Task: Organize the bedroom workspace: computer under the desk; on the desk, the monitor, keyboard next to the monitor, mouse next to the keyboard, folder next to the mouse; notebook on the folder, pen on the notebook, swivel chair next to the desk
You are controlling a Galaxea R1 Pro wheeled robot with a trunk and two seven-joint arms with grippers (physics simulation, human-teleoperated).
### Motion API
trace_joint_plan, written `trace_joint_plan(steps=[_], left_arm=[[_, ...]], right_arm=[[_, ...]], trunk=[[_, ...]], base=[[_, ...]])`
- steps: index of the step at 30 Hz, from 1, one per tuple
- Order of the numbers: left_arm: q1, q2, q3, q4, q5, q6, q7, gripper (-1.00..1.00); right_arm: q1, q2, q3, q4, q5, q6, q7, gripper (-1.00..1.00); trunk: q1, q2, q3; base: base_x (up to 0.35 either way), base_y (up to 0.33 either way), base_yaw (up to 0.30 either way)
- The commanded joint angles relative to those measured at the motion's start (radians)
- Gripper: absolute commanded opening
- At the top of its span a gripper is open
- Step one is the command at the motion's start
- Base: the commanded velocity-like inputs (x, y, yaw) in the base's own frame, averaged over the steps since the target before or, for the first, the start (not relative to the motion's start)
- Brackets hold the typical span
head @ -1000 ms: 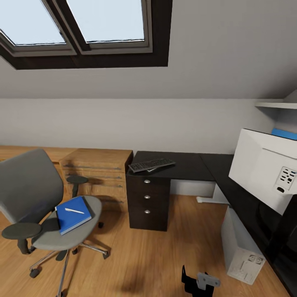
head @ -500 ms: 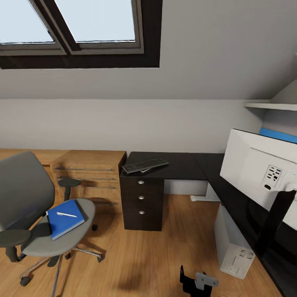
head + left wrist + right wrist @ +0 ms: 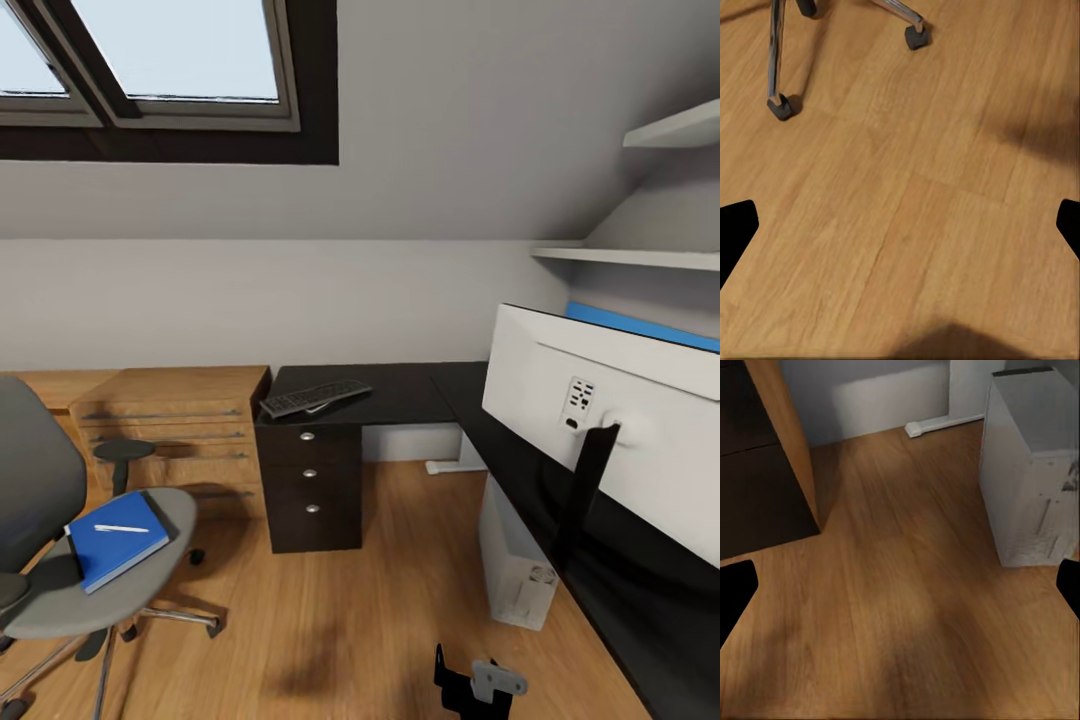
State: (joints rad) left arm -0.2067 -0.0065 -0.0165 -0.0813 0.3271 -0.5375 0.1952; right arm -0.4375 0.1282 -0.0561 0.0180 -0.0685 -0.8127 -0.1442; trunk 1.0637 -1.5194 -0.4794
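The grey swivel chair (image 3: 40, 490) stands at the left, apart from the black L-shaped desk (image 3: 400, 390). On its seat lies the blue folder (image 3: 115, 540) with the white pen (image 3: 120, 528) on top. A dark flat shape (image 3: 55, 572) beside the folder looks like the notebook. The keyboard (image 3: 315, 396) lies askew on the desk above the drawers. The monitor (image 3: 610, 420) stands on the desk's right wing, white back toward me. The computer (image 3: 515, 560) (image 3: 1035, 472) stands on the floor under that wing. I cannot make out the mouse. My left gripper (image 3: 900, 232) and right gripper (image 3: 900, 592) are open over bare floor.
A light wooden chest (image 3: 170, 430) stands between the chair and the desk's drawer unit (image 3: 308, 485). The chair's chrome legs and casters (image 3: 780, 105) are near my left gripper. White shelves (image 3: 640, 258) hang on the right wall. Wooden floor lies open between chair and desk.
The camera has turned to the right, so the chair, the desk and the monitor have all slid left in the picture. Nothing has moved itself.
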Motion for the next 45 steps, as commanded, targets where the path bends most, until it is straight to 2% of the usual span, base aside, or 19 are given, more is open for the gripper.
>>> trace_joint_plan(steps=[1,6,16,17,20,21,26,27,28,30,32,35,36,38,39,41,42,45], left_arm=[[0.000,0.000,-0.002,0.000,0.001,-0.003,0.004,1.00],[0.000,0.000,-0.002,-0.001,0.001,-0.004,0.004,1.00],[0.000,0.000,-0.002,-0.001,0.001,-0.003,0.006,1.00],[0.000,0.000,0.002,-0.001,0.005,0.028,0.014,1.00],[0.000,0.001,0.002,-0.002,0.006,0.058,0.012,1.00],[0.000,0.001,0.001,-0.002,0.006,0.079,0.011,1.00],[0.000,0.002,-0.001,-0.005,0.006,0.116,0.009,1.00],[0.000,0.003,-0.001,-0.011,0.006,0.123,0.009,1.00],[0.000,0.003,-0.002,-0.035,0.005,0.128,0.010,1.00],[0.000,0.003,-0.002,-0.096,0.005,0.134,0.011,1.00],[0.000,0.000,-0.002,-0.175,0.003,0.141,0.011,1.00],[0.000,-0.009,-0.003,-0.266,0.002,0.174,0.011,1.00],[0.000,-0.017,-0.004,-0.337,0.002,0.226,0.012,1.00],[0.000,-0.025,-0.004,-0.418,0.002,0.306,0.013,1.00],[0.000,-0.040,-0.004,-0.633,0.004,0.578,0.016,1.00],[0.000,-0.044,-0.004,-0.712,0.005,0.681,0.018,1.00],[0.000,-0.051,-0.003,-0.782,0.005,0.757,0.019,1.00],[0.000,-0.062,-0.003,-0.863,0.005,0.825,0.020,1.00]], right_arm=[[-0.001,0.001,-0.004,0.002,-0.004,-0.004,0.004,1.00],[-0.001,0.003,-0.002,0.002,-0.004,0.030,0.004,1.00],[-0.001,0.009,0.003,0.001,-0.001,0.041,0.004,1.00],[-0.004,0.046,0.009,-0.331,-0.003,0.162,-0.023,1.00],[-0.005,0.046,0.009,-0.408,0.000,0.253,-0.050,1.00],[-0.007,0.046,0.010,-0.453,0.001,0.326,-0.074,1.00],[-0.013,0.046,0.011,-0.556,0.003,0.517,-0.139,1.00],[-0.016,0.046,0.011,-0.595,0.003,0.587,-0.162,1.00],[-0.018,0.046,0.011,-0.636,0.004,0.654,-0.184,1.00],[-0.020,0.046,0.011,-0.689,0.004,0.730,-0.206,1.00],[-0.022,0.046,0.011,-0.736,0.004,0.778,-0.219,1.00],[-0.022,0.046,0.012,-0.768,0.004,0.808,-0.225,1.00],[-0.022,0.046,0.011,-0.780,0.005,0.818,-0.228,1.00],[-0.022,0.046,0.011,-0.789,0.007,0.824,-0.233,1.00],[-0.023,0.046,0.014,-0.796,0.024,0.826,-0.271,1.00],[-0.023,0.046,0.015,-0.797,0.034,0.819,-0.291,1.00],[-0.023,0.046,0.016,-0.797,0.042,0.803,-0.309,1.00],[-0.023,0.046,0.017,-0.797,0.049,0.768,-0.331,1.00]], trunk=[[0.000,-0.001,-0.002],[0.000,-0.001,-0.007],[-0.039,0.069,0.021],[-0.042,0.076,0.024],[-0.054,0.097,0.034],[-0.058,0.104,0.037],[-0.077,0.139,0.052],[-0.081,0.146,0.056],[-0.085,0.153,0.059],[-0.092,0.167,0.065],[-0.100,0.181,0.071],[-0.111,0.202,0.081],[-0.115,0.209,0.084],[-0.123,0.223,0.090],[-0.127,0.230,0.093],[-0.134,0.244,0.099],[-0.138,0.251,0.103],[-0.150,0.272,0.112]], base=[[-0.105,0.000,-0.158],[-0.041,0.000,-0.137],[-0.003,0.000,-0.045],[0.000,0.000,0.000],[0.000,0.000,0.000],[0.000,0.000,0.000],[0.000,0.000,0.000],[0.000,0.000,0.000],[0.000,0.000,0.000],[0.000,0.000,0.000],[0.000,0.000,0.000],[0.000,0.000,0.000],[0.000,0.000,0.000],[0.000,0.000,0.000],[0.000,0.000,0.000],[0.000,0.000,0.000],[0.000,0.000,0.000],[0.000,0.000,0.000]])
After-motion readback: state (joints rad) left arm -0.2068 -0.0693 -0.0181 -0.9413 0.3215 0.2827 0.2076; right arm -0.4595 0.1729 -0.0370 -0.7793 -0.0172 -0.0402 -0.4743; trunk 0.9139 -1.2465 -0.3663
